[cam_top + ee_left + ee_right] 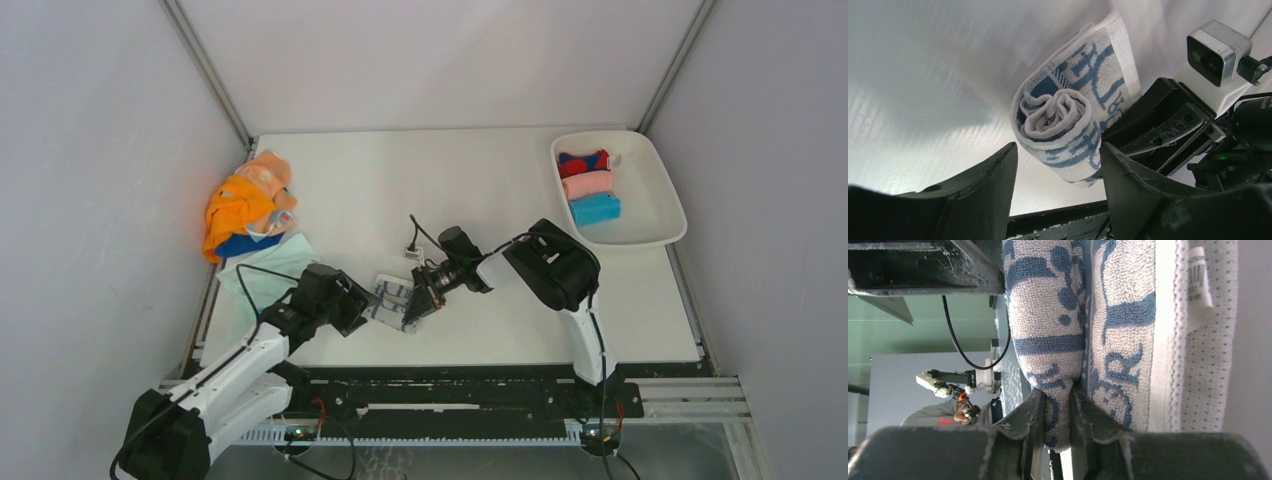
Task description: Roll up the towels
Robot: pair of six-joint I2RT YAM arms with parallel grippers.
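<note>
A white towel with blue print [392, 298] lies rolled on the table between the two grippers. In the left wrist view the roll's spiral end [1060, 117] faces me. My left gripper [352, 305] is open, its jaws either side of the roll's near end [1058, 155] without closing on it. My right gripper [422, 300] is shut on the towel's rolled end [1055, 405], pinching the cloth between its fingers [1023, 415]. The towel's white border and label [1198, 285] show at the right of that view.
A pile of unrolled towels, orange, blue and pale green [250, 215], lies at the table's left edge. A white tray [660, 195] at the back right holds three rolled towels: red-blue, pink and blue. The table's front rail [450, 385] runs just in front of the grippers.
</note>
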